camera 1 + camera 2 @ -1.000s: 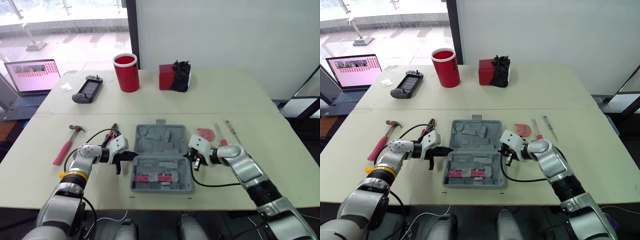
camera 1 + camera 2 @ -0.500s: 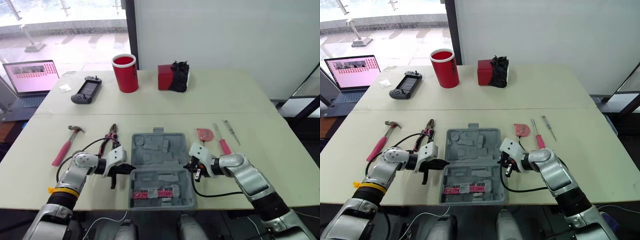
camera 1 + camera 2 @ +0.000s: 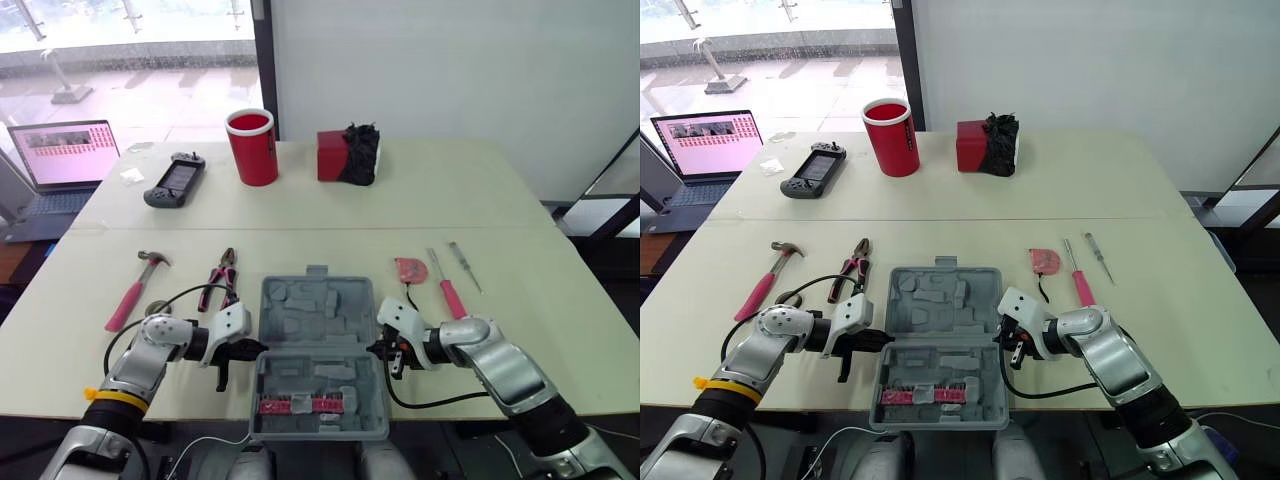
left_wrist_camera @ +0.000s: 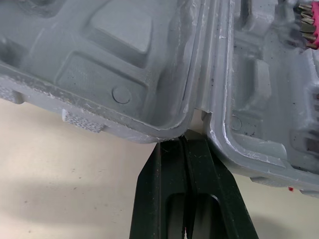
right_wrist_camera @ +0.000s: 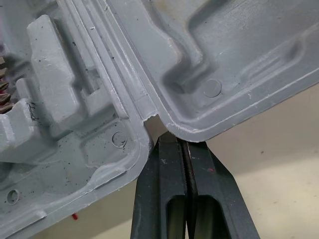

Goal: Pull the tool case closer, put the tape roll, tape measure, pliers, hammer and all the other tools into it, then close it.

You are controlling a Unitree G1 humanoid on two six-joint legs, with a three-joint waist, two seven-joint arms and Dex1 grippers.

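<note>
The grey tool case [image 3: 318, 350] lies open at the table's front, its near half holding pink bits and reaching the table edge. My left gripper [image 3: 250, 352] is shut, its tips wedged into the hinge notch on the case's left side [image 4: 183, 144]. My right gripper [image 3: 379, 350] is shut too, with its tips in the hinge notch on the right side [image 5: 185, 144]. The pink-handled hammer [image 3: 135, 290] and the pliers [image 3: 220, 278] lie left of the case. A tape roll [image 3: 155, 308] peeks out behind my left arm. The red tape measure [image 3: 410, 270] lies to the right.
Two screwdrivers [image 3: 447, 285] [image 3: 465, 265] lie right of the tape measure. On the far table stand a red cup [image 3: 251, 146], a red box with a black glove [image 3: 347, 156] and a game controller [image 3: 175, 180]. A laptop [image 3: 62, 155] sits at the far left.
Both grippers have drawn back toward me with the case between them. The case has slid nearer to the front edge. The loose tools stayed put.
</note>
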